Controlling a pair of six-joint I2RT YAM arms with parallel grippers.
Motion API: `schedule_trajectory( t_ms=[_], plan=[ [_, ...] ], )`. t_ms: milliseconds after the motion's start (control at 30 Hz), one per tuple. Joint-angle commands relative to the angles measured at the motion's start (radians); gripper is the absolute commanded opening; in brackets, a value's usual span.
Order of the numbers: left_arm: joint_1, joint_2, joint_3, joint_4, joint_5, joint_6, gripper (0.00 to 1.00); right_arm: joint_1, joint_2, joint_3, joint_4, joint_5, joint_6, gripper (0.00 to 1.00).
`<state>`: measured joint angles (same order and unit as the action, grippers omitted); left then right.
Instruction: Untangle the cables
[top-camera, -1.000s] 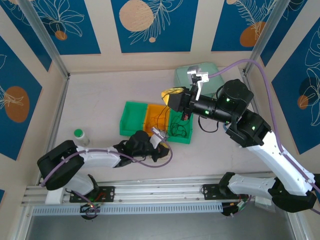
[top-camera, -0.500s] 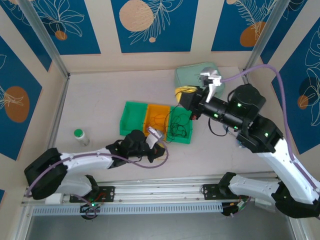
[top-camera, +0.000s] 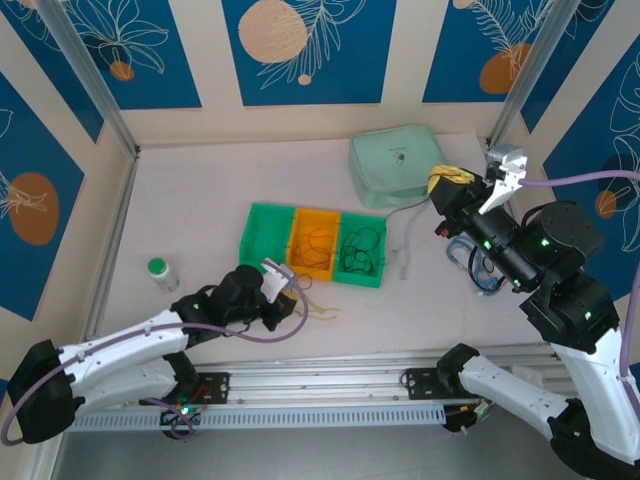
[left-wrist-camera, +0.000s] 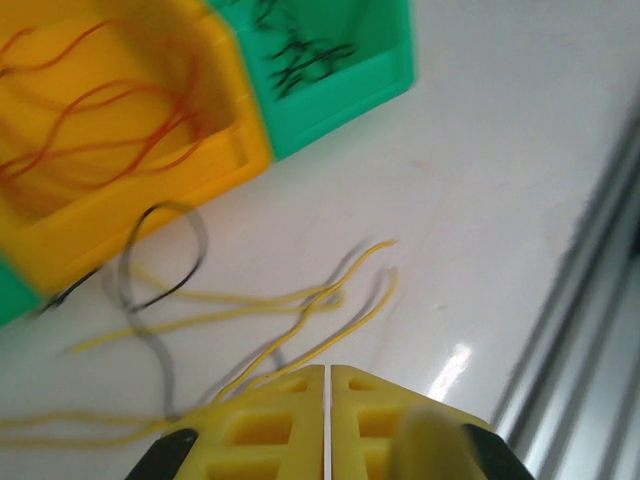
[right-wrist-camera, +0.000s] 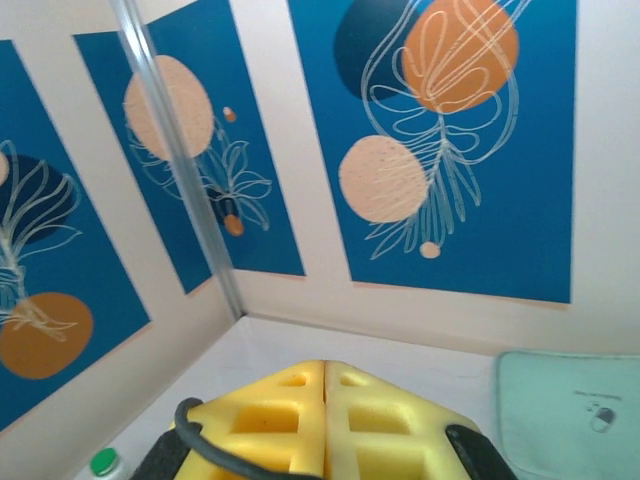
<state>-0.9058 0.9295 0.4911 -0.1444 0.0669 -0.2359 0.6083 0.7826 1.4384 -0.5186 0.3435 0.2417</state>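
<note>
At least four cable colours in play. Orange cables (left-wrist-camera: 110, 140) sit coiled in the orange bin (left-wrist-camera: 150, 195), and black cables (left-wrist-camera: 300, 55) sit in the green bin (left-wrist-camera: 340, 110) at its 3 o'clock in the top view. Pale yellow cables (left-wrist-camera: 290, 297) lie loose on the worktop (left-wrist-camera: 480, 200), at 12 o'clock of the left tool (left-wrist-camera: 327, 372) in its wrist view. One dark loop (left-wrist-camera: 200, 245) crosses them at 10 o'clock.

Left tool: fingers pressed together, low over the worktop. Yellow strands run right up to its tip; can't tell if one is pinched.

Right tool (right-wrist-camera: 325, 368): pressed together, raised and tilted toward the back wall, at 2 o'clock of the bins. A dark strand (right-wrist-camera: 195, 430) curves over one finger; can't tell if it's gripped or just draped.

Handling, my read:
- The strands look near weightless and limp, with some spring holding the curl.
- They're too thin for a mid-span grab; the glossy worktop probably lets them slide away.
- Best hold is likely a free end, e.g. the yellow tips at 1 o'clock of the left tool.
- Pinch flat there, then draw along the strand's own line.
- A slow pull seems wise, since the dark loop likely snags and drags.
- Not fragile, but a hard tug could tighten a crossing into a knot.
</note>
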Motion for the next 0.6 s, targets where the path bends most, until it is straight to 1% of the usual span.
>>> schedule_trajectory(
  t_ms=[0,67,200,300,567],
  plan=[
    [0.037,-0.057,-0.029,-0.166,-0.099,-0.024,0.0,-0.026,-0.008,-0.006,0.014,0.053,-0.028,0.0],
    [0.059,-0.093,-0.035,-0.199,-0.095,-0.033,0.0,-0.04,-0.004,-0.005,0.029,0.035,-0.03,0.0],
    [0.079,-0.157,-0.018,-0.227,-0.064,-0.045,0.0,-0.069,0.06,0.012,0.013,-0.052,-0.004,0.0],
    [0.081,-0.169,0.042,-0.254,-0.039,-0.048,0.0,-0.099,0.113,0.001,0.024,-0.122,0.018,0.0],
    [0.082,-0.153,0.23,-0.352,-0.001,-0.049,0.0,-0.225,0.257,-0.013,0.09,-0.322,0.071,0.0]
  ],
)
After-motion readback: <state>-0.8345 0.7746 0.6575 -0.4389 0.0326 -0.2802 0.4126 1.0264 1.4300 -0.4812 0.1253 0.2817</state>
